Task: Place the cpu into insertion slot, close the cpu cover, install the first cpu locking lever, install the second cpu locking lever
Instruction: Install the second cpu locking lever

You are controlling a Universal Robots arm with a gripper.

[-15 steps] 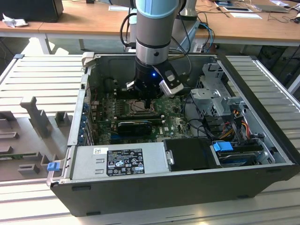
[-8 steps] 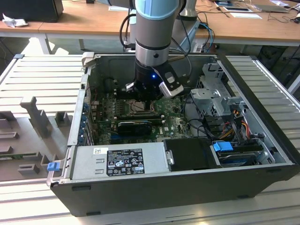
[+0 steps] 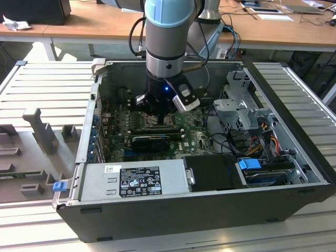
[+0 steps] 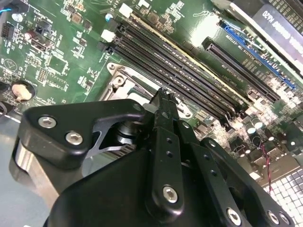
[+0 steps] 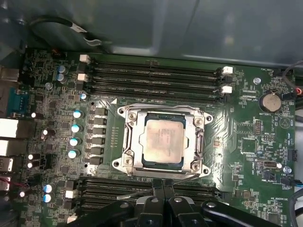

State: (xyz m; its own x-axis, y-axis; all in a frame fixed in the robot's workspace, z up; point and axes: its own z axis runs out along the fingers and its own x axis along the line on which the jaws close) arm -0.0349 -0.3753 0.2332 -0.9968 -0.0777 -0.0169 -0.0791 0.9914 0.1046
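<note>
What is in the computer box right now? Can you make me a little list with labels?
cpu: the cpu lies flat in the insertion slot
cpu cover: the cpu cover is down around the chip, its face showing through the window
claw: the claw sits at the socket's edge, fingers together, holding nothing
around: memory slots on green board
box: open computer case

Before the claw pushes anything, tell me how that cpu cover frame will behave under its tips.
The cpu cover looks like thin sheet metal lying flat around the cpu, so it would probably flex a little rather than stay rigid. Its bare, shiny surface suggests the claw could slide off it. It seems light.
</note>
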